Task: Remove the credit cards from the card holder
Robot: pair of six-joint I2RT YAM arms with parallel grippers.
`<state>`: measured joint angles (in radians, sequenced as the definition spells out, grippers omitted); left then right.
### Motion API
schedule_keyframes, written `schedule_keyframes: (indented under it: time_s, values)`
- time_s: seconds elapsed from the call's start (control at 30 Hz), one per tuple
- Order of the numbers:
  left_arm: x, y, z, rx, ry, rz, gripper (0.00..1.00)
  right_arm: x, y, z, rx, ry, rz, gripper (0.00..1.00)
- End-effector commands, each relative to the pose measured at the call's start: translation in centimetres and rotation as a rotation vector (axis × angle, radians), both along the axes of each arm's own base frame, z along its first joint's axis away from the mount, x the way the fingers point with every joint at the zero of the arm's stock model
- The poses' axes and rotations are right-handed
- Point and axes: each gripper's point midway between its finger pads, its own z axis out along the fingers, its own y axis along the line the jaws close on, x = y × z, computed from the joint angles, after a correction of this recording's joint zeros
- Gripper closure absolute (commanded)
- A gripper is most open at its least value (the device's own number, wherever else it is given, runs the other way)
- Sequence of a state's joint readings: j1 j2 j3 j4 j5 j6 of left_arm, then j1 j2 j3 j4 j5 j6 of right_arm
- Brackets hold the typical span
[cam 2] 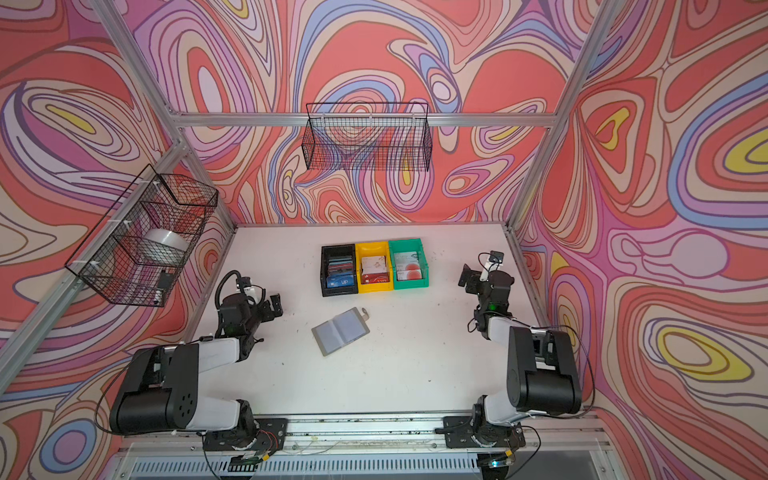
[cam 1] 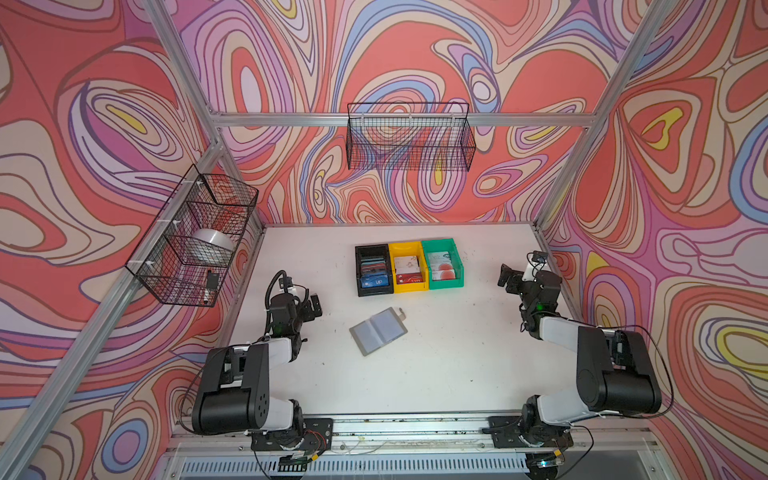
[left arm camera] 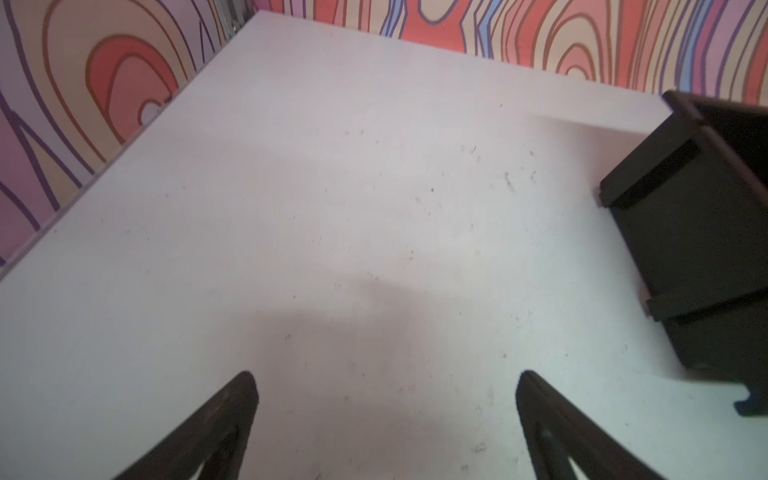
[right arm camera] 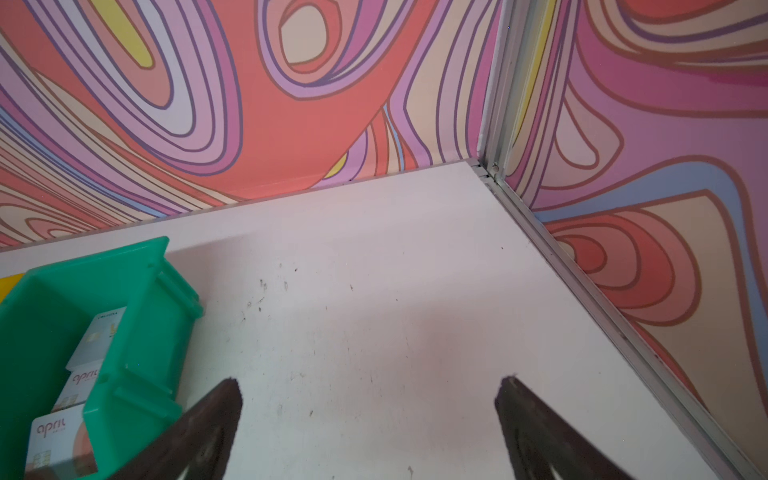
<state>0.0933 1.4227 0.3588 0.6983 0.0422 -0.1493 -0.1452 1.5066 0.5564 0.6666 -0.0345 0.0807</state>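
Closest to the lens, our left arm (cam 1: pixel 237 386) and right arm (cam 1: pixel 611 374) are sitting folded at the lower edge of both top views. Our left hand (left arm camera: pixel 386 374) is hovering over the bare white surface (cam 1: pixel 457 365) with its jaws spread wide and empty. The black bin (left arm camera: pixel 685 249) is showing at the right edge of its wrist view. Our right hand (right arm camera: pixel 370 379) is likewise standing wide and empty, with the green bin (right arm camera: pixel 137 332) at the lower left of its wrist view.

The card holder (cam 1: pixel 378 331) is lying open and flat near the middle of both top views, between the two hands and well apart from each. Above it in the frame, the three bins are standing side by side. The black one is holding a blue card (cam 1: pixel 376 281), the yellow bin (cam 1: pixel 405 248) a red card (cam 1: pixel 410 279), and the green one pale cards (right arm camera: pixel 62 440) with a red blob.
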Motion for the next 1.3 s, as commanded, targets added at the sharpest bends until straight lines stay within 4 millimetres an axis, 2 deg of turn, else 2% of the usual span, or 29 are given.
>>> schedule_keyframes:
  time_s: [0.0,0.13,0.27,0.33,0.4,0.5,0.63,0.73,1.27]
  values:
    - [1.0,-0.4,2.3,0.025,-0.102,-0.045,0.00,0.0,1.0,1.3,0.016,-0.051,0.058,0.02]
    - [1.1,-1.8,2.0,0.033,-0.136,-0.130,0.00,-0.8,2.7,0.3,0.061,-0.048,0.143,0.02]
    - [1.6,-1.9,0.7,0.060,-0.098,-0.108,0.00,-1.9,3.5,-1.6,0.053,-0.095,0.184,0.02]
    - [1.7,-1.7,1.0,0.061,-0.118,-0.101,0.00,-2.4,3.1,-2.6,0.053,-0.120,0.155,0.02]
    - [1.4,-1.7,0.8,0.060,-0.110,-0.094,0.00,-2.7,3.8,-3.0,0.040,-0.154,0.190,0.02]
    - [1.5,-1.7,1.1,0.064,-0.139,-0.094,0.00,-2.1,3.9,-3.9,0.041,-0.102,0.192,0.02]
    - [1.3,-1.7,1.2,0.063,-0.144,-0.094,0.00,-0.1,5.5,-4.9,-0.012,-0.005,0.224,0.02]
    - [1.2,-1.1,1.0,0.064,-0.126,-0.056,0.00,0.1,5.6,-5.1,-0.033,0.006,0.202,0.02]
    - [1.6,-1.3,0.9,0.069,-0.115,-0.066,0.00,0.0,5.6,-5.0,-0.036,-0.003,0.199,0.02]
